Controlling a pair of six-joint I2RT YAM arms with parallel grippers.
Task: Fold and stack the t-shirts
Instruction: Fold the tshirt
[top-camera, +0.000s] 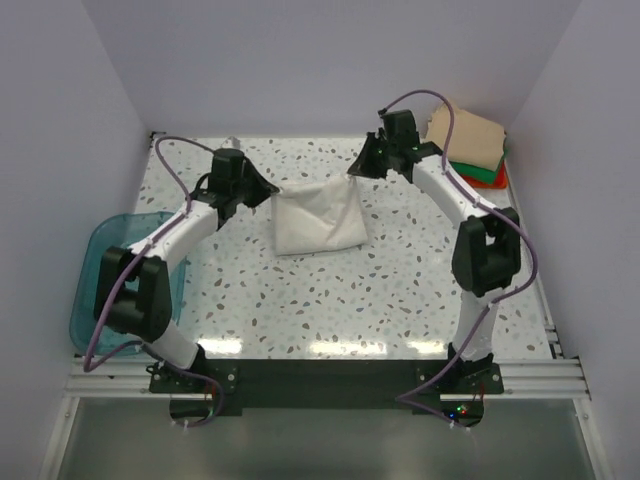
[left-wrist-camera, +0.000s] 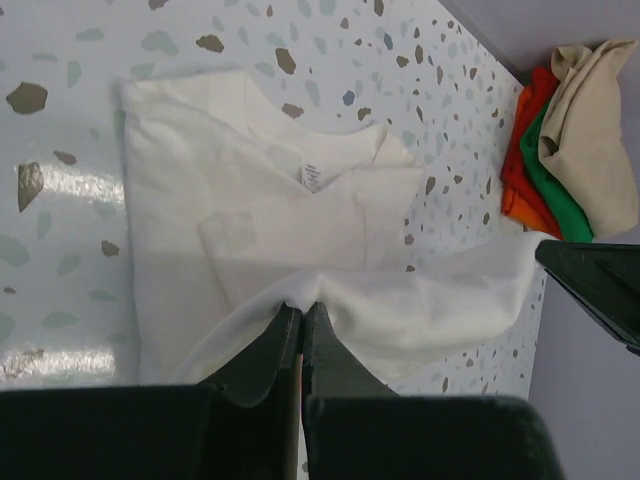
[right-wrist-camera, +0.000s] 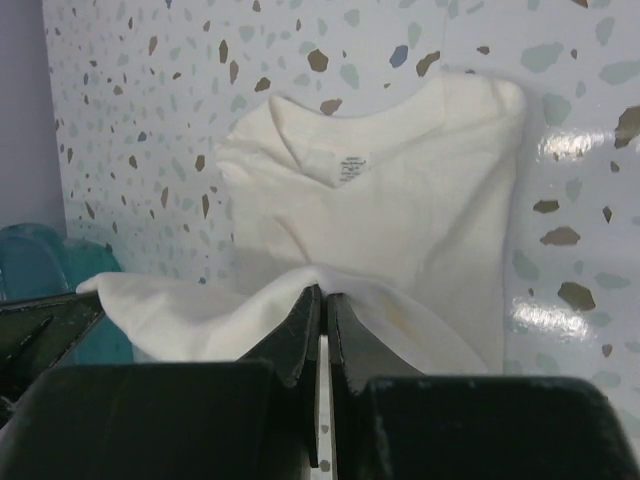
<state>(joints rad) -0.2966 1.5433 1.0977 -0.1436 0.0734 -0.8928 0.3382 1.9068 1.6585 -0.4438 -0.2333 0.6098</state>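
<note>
— How's the white tee (top-camera: 318, 220)?
— I see it lying centrally, partly folded, far edge lifted. Far right, my tan tee (top-camera: 467, 135) sits crumpled atop the green tee (top-camera: 481, 172) and orange-red tee (top-camera: 498, 182).

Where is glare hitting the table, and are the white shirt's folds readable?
Top external: bright strips along the speckled terrazzo tabletop's near edge. Left wrist: glare at frame left beside the large white cloth t-shirt, folds legible. Right wrist: glare at frame right.

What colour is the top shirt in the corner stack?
Tan; top shirt shows best from left wrist.
</note>
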